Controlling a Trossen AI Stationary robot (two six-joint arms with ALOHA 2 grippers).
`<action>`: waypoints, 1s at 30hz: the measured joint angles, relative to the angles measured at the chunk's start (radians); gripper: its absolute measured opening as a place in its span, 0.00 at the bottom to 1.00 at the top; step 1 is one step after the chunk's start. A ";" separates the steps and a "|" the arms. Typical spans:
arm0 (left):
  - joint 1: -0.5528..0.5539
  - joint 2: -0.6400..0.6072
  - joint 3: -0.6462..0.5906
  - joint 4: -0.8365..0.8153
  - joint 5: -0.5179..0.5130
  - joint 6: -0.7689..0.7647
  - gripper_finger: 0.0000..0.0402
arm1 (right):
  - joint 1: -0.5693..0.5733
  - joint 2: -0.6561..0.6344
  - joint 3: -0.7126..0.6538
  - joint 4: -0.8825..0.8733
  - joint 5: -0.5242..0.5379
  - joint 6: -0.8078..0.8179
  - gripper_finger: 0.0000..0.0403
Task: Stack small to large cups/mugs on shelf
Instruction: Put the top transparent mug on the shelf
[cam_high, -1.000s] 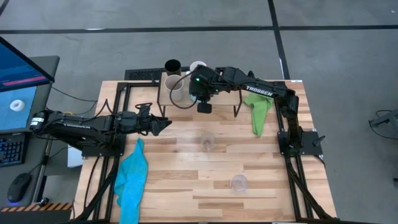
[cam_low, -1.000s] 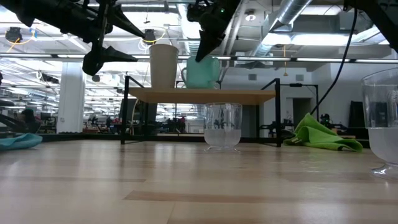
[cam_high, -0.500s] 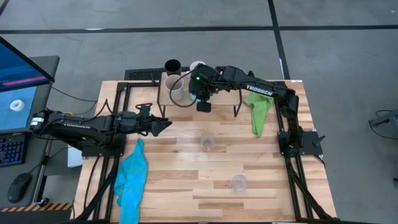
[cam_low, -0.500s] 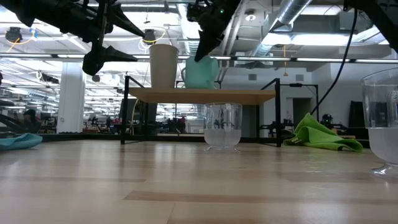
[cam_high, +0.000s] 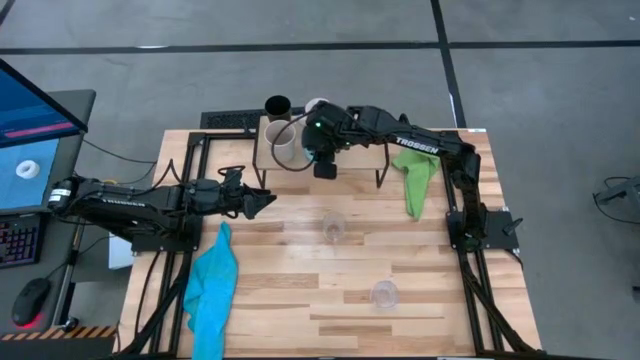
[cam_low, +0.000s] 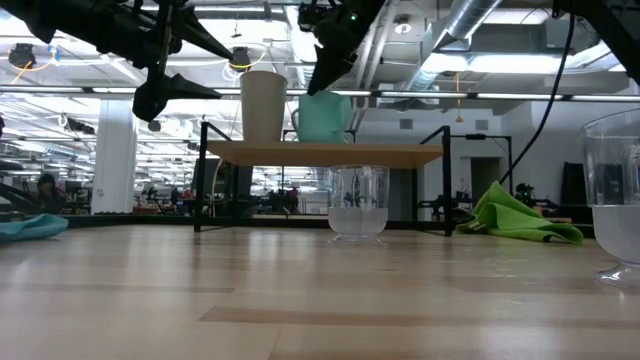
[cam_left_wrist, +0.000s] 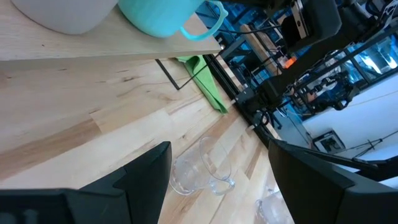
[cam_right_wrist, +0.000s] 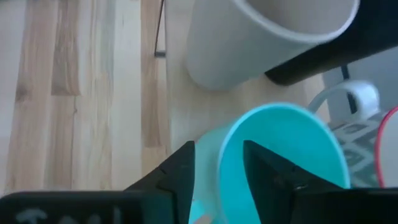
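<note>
On the shelf (cam_low: 330, 153) stand the beige-grey cup (cam_low: 263, 105) and, beside it, the cyan mug (cam_low: 327, 117), each on its base. My right gripper (cam_right_wrist: 217, 149) hangs open just above the cyan mug (cam_right_wrist: 280, 155), one finger outside its rim and one over its mouth; I see no touch. In the high view this gripper (cam_high: 318, 135) hides the mug. My left gripper (cam_high: 262, 200) waits open over the table's left part. Two clear glasses (cam_high: 333, 226) (cam_high: 384, 294) stand on the table. The black tumbler (cam_high: 277, 105) and white mug (cam_high: 318, 105) stand at the back of the shelf.
A green cloth (cam_high: 418, 180) lies at the shelf's right end. A blue cloth (cam_high: 213, 285) lies along the table's left side. The shelf's right half (cam_high: 360, 160) is bare board. A monitor stands off the table's left edge.
My right gripper has edged up and a little toward the table's far left, away from the cyan mug, which has stayed on the shelf.
</note>
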 joint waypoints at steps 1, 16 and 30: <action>0.000 0.000 0.000 0.000 0.000 0.000 0.65 | 0.000 -0.003 0.000 0.008 0.000 0.000 0.41; 0.000 0.000 0.000 -0.005 0.002 0.011 0.65 | 0.110 -0.136 0.209 -0.167 -0.003 -0.022 0.48; 0.000 0.000 0.000 -0.003 0.027 0.011 0.65 | 0.262 -0.380 0.210 -0.438 0.076 0.267 0.48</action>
